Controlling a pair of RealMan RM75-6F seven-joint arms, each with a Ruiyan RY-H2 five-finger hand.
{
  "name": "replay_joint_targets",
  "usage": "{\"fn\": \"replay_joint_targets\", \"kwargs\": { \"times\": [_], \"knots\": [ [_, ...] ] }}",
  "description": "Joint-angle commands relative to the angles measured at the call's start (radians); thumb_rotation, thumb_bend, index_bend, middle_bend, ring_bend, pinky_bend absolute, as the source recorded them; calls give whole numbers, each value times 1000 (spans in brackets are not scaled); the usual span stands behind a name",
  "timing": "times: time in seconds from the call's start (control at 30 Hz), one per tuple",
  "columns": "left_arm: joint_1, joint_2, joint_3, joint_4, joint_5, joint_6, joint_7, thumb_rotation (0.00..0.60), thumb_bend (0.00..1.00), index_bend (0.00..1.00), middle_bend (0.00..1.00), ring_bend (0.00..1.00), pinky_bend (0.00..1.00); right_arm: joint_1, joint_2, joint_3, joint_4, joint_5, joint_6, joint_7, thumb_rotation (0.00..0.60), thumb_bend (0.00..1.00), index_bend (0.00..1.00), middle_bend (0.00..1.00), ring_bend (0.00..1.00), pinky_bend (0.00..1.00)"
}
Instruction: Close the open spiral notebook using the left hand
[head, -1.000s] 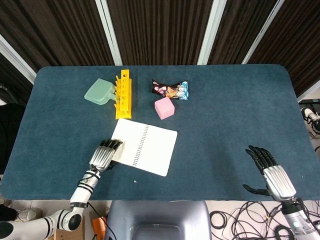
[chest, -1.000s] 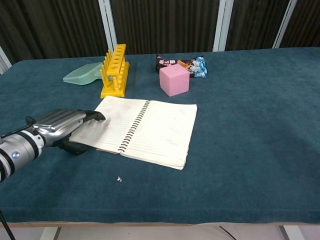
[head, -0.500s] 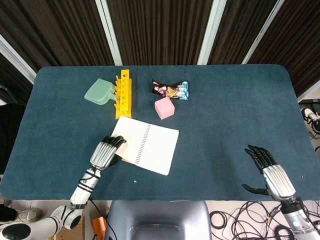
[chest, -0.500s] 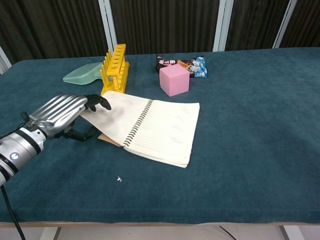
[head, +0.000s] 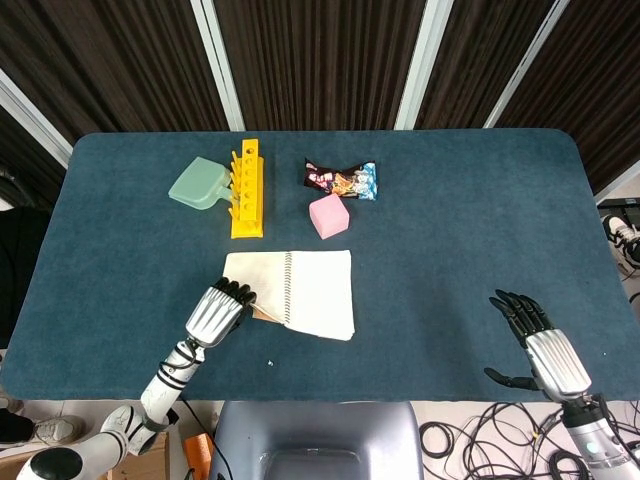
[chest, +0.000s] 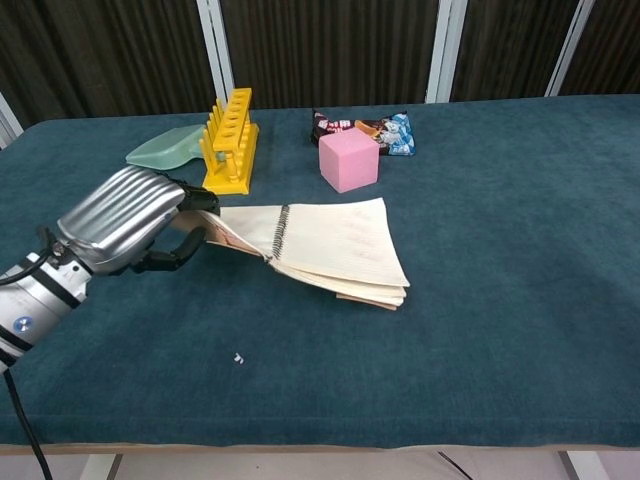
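The spiral notebook (chest: 330, 245) lies near the middle of the blue table (head: 450, 230), a little toward the front edge and left of centre, still partly open. Its left half is raised off the cloth and tilted up toward the spine, while the right half lies on the table. The left hand (chest: 128, 218) grips that raised left edge, its fingers (chest: 200, 197) curled over the top of the page and its thumb underneath; in the head view the same hand (head: 217, 313) sits at the notebook's left front corner. The right hand (head: 540, 345) hovers near the front right corner of the table, well apart from everything, fingers spread and holding nothing. Toward the back edge stand a yellow rack (head: 245, 190) with a pale green scoop (head: 198, 184) touching its left side, a pink cube (head: 329, 216) just behind the notebook, and a snack packet (head: 341, 180) behind the cube.
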Motion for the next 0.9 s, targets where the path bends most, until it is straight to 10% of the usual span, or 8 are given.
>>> {"fn": "replay_joint_targets", "kwargs": {
  "times": [0.03, 0.37, 0.9],
  "knots": [
    [15, 10, 18, 17, 26, 50, 10, 600, 599, 594, 545, 601, 515, 0, 0, 0, 0, 0, 1, 1, 600, 0, 55, 28, 0, 77],
    [49, 83, 137, 60, 206, 288, 136, 600, 586, 578, 498, 529, 471, -3, -1, 0, -4, 0, 4, -1, 600, 0, 55, 29, 0, 77],
    [-183, 139, 145, -74, 348, 184, 325, 600, 486, 406, 380, 372, 357, -10, -4, 4, -4, 14, 7, -1, 600, 0, 55, 29, 4, 77]
  ]
}}
